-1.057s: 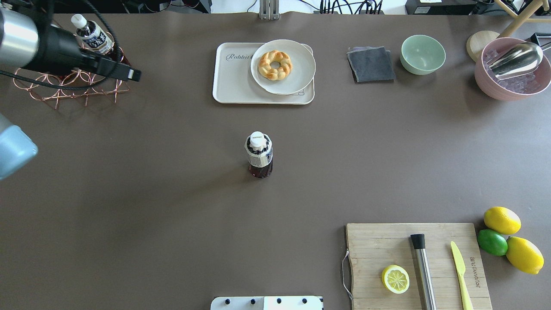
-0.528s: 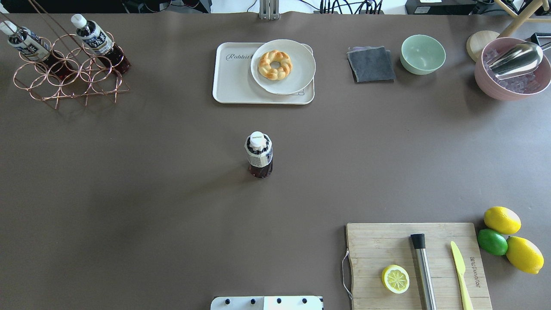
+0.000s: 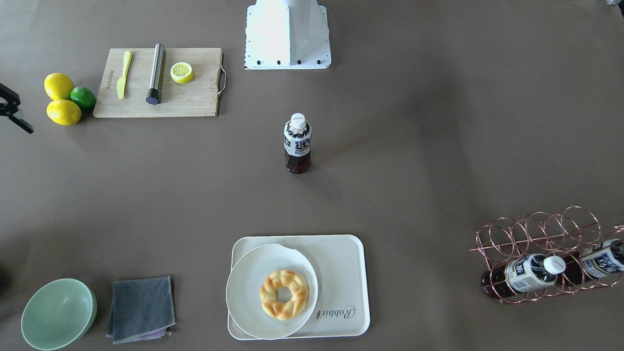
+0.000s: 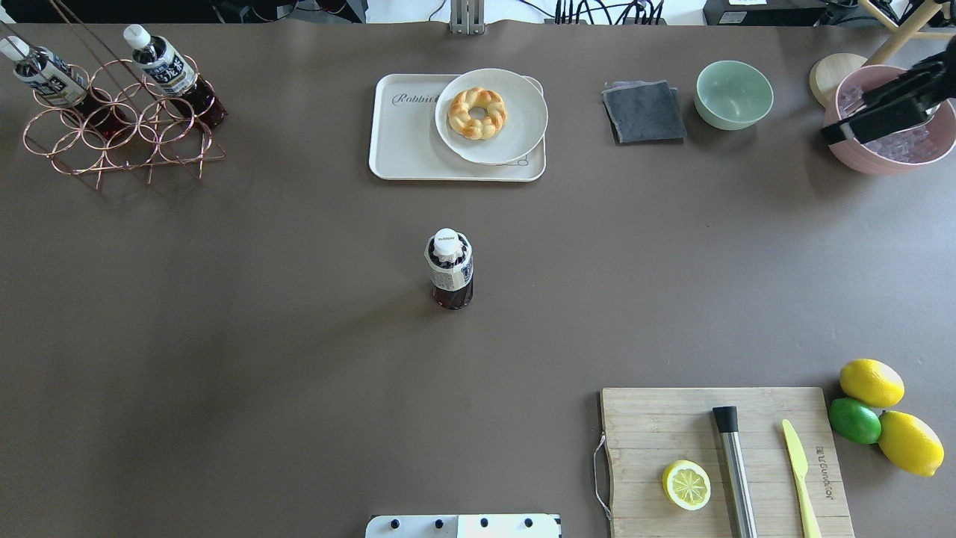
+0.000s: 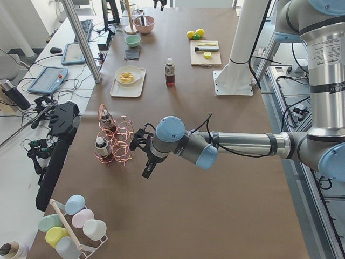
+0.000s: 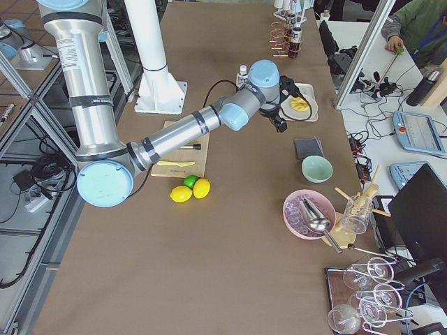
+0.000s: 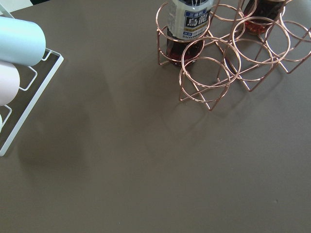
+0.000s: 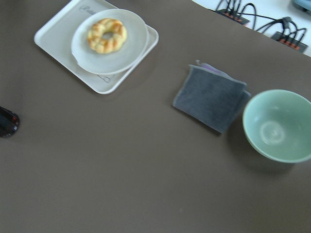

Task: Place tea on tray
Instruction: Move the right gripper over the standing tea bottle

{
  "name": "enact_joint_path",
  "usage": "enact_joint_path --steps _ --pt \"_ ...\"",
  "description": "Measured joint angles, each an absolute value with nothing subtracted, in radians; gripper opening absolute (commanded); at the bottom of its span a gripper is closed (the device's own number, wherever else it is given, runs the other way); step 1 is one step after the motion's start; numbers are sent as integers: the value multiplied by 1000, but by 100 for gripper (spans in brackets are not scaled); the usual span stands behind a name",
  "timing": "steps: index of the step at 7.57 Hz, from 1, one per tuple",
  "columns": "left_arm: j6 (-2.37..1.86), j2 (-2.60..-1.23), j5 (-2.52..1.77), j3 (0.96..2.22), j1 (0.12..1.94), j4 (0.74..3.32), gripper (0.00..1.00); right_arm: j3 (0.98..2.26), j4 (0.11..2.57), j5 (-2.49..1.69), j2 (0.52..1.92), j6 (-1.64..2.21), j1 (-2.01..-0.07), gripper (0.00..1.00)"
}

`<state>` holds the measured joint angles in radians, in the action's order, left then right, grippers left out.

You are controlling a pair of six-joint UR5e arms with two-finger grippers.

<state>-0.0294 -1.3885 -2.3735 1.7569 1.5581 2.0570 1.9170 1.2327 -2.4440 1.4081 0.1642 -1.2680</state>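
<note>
**Bench** (image 4: 224, 336): brown top, carries everything below. Clock directions are taken from the tea, in the overhead view.

**Left hand** (image 5: 146, 167): hangs over the bench beside the rack, well apart from the tea. It shows only in the left side view, with the fingers apart.

**Right hand** (image 6: 281, 122): held above the bench. In the overhead view it shows as a dark shape over the pink bowl at 2 o'clock. Its fingers are apart, and nothing is seen in it.

**Board** (image 4: 672, 426): wooden, at 4 o'clock. On it lie a half lemon (image 4: 686, 484), a steel bar (image 4: 734, 471) and a yellow knife (image 4: 799, 467).

**Tray** (image 4: 407, 142): cream, marked "Rabbit", at 12 o'clock. Its right part is covered by the plate and its left part is bare.

**Rack** (image 4: 112, 142): copper wire rings, at 10 o'clock. It holds two bottles (image 4: 168, 71) like the tea.

**Pink bowl** (image 4: 889, 161): at 2 o'clock, far corner.

**Plate** (image 4: 515, 127): round, white, on the tray. It bears a braided bread ring (image 4: 477, 113).

**Green bowl** (image 4: 733, 94): at 2 o'clock.

**Cloth** (image 4: 644, 112): grey, folded, just left of the green bowl.

**Tea** (image 4: 449, 270): upright at bench centre with its cap on. It is off the tray and touched by neither hand.

**Fruit**: two lemons (image 4: 871, 382) and a lime (image 4: 854, 420), touching, just right of the board.
</note>
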Motion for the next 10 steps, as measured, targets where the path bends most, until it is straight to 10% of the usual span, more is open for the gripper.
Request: enact_joint_path --steps 10 --pt "-31 -1405 -2378 1690 1562 2054 99 1889 862 -1545 1097 567 -420 98"
